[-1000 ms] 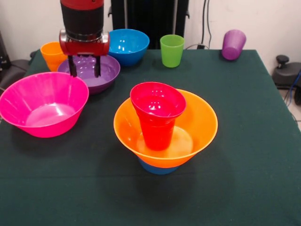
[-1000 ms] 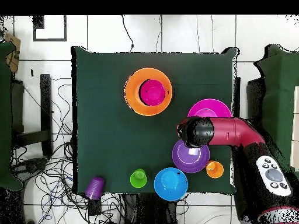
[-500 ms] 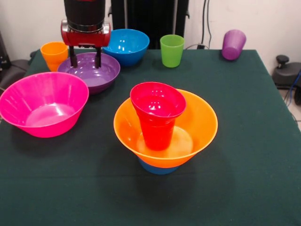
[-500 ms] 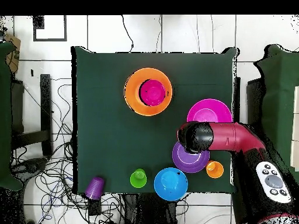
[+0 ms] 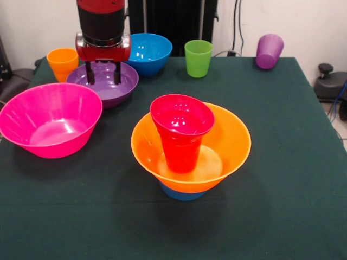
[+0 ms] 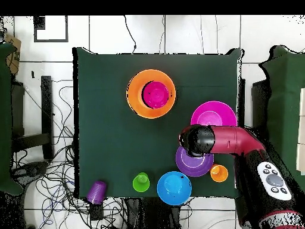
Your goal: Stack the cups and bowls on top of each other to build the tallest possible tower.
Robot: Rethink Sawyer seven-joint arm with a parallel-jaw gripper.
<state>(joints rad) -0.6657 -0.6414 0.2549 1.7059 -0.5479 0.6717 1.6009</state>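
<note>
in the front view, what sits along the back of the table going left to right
yellow-orange cup → purple bowl, with the gripper hanging open over it → blue bowl → green cup → purple cup, tipped on its side

Light-blue bowl point(image 5: 182, 193) mostly hidden under the orange bowl point(image 5: 230, 142); arm point(image 6: 229, 138) covers part of purple bowl point(image 6: 195, 163)

Arm: glossy red shell over a black cylindrical wrist section, silver ring below it, then a red rounded block. Gripper point(image 5: 102, 72): two thin black fingers point(image 5: 89, 73). Overhead, a grey pad with dark round buttons near the base.
</note>
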